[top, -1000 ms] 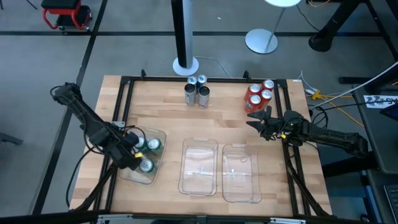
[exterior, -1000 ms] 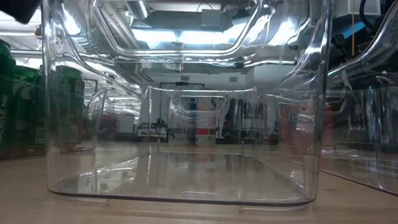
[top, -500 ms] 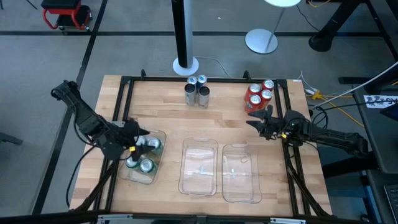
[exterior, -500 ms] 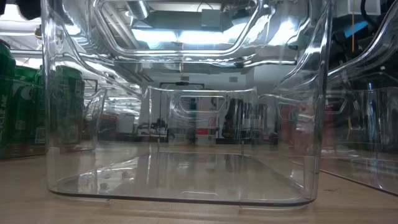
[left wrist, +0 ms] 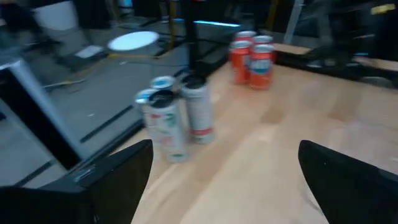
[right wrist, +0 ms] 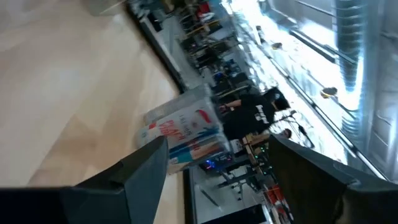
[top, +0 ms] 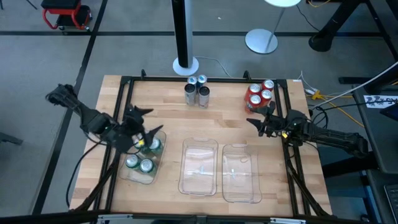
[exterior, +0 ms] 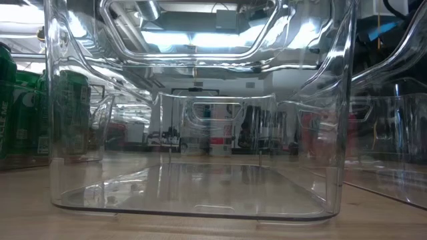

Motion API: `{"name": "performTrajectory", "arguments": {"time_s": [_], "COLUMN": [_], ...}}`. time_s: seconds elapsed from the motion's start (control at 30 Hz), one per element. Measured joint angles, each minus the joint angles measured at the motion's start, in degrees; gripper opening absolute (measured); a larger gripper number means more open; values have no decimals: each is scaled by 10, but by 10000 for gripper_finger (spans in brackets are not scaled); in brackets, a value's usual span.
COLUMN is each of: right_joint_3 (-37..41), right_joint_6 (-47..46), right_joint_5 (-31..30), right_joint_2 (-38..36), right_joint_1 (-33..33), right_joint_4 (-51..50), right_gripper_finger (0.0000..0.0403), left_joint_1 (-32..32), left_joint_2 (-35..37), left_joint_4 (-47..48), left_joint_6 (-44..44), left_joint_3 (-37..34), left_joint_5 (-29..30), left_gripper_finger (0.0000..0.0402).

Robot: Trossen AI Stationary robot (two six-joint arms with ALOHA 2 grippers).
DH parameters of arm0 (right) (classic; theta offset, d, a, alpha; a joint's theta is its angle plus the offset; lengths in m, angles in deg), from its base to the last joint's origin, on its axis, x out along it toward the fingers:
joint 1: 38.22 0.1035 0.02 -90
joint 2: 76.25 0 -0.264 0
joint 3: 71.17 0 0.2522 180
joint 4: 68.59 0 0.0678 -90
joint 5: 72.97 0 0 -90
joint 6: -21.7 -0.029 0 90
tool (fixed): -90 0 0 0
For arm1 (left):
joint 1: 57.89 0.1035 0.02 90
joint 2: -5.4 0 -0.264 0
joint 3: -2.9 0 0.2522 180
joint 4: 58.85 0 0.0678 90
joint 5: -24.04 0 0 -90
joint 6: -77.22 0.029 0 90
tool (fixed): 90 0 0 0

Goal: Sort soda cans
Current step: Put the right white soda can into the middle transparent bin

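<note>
Low view is giving you only part-readable white lettering on the green cans (exterior: 23, 113) sitting in the left tray (top: 157, 135). Your left gripper (top: 142, 121) has been lifting clear of them, jaws wide and empty. Your right gripper (top: 260, 119) is staying half-open, empty, near the red cans (top: 259, 94). Silver cans (top: 196, 90) are standing on the wooden table (top: 161, 102).

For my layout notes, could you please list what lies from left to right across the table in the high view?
Left gripper → green cans in the left tray → silver cans → right tray → red cans → right gripper.
</note>
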Motion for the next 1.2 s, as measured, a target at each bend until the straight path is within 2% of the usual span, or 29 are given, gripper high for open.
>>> {"name": "performTrajectory", "arguments": {"time_s": [0.17,0.3,0.53,0.67,0.8,0.93,1.1,1.2], "right_joint_3": [-21,-53,-149,-234,-344,-468,-618,-690], "right_joint_6": [-1,-1,18,47,77,91,94,92], "right_joint_5": [-13,-36,-68,-76,-82,-78,-51,-31], "right_joint_2": [11,52,212,320,425,530,651,713], "right_joint_1": [0,0,0,0,0,-12,-39,-55], "right_joint_4": [4,17,42,37,9,-68,-194,-233], "right_gripper_finger": [278,278,278,278,278,278,278,278], "left_joint_1": [77,131,193,217,246,278,306,312], "left_joint_2": [0,11,52,61,60,60,60,60], "left_joint_4": [-60,-170,-417,-522,-589,-630,-637,-622], "left_joint_6": [86,194,367,414,453,478,478,463], "left_joint_3": [-45,-99,-187,-234,-257,-259,-259,-259], "left_joint_5": [-38,-63,-208,-283,-287,-287,-287,-287], "left_gripper_finger": [388,388,388,388,388,388,388,388]}}
